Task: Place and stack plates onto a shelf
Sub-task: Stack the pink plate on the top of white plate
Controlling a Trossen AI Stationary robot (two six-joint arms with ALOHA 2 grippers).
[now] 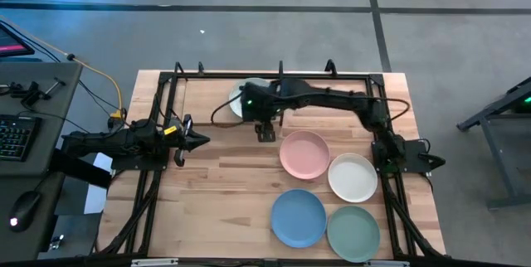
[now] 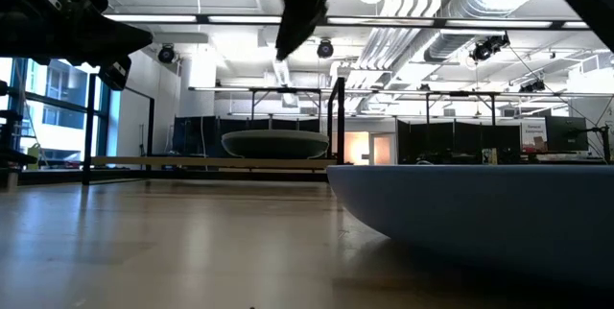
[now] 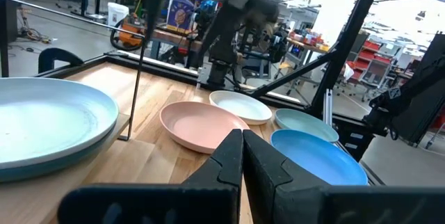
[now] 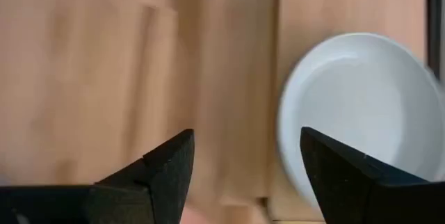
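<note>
A pale mint plate (image 1: 241, 99) lies on the shelf (image 1: 203, 93) at the table's far side, partly under my right arm. The low view shows a darker part low on this plate (image 2: 275, 143); whether that is the dark green plate or only its own shaded underside, I cannot tell. The pink plate (image 1: 304, 154), white plate (image 1: 353, 177), blue plate (image 1: 299, 217) and sage green plate (image 1: 353, 232) rest flat on the table. My right gripper (image 1: 265, 132) hovers open just near of the shelf, and its wrist view shows the mint plate (image 4: 361, 113) beyond its fingers. My left gripper (image 1: 199, 141) is shut above the table's left part.
The shelf's black rods and short posts (image 1: 280, 70) frame the far side, and black frame rails (image 1: 149, 192) run down both sides of the table. Bare wood lies between the left gripper and the pink plate. A desk with a keyboard (image 1: 17, 134) stands to the left.
</note>
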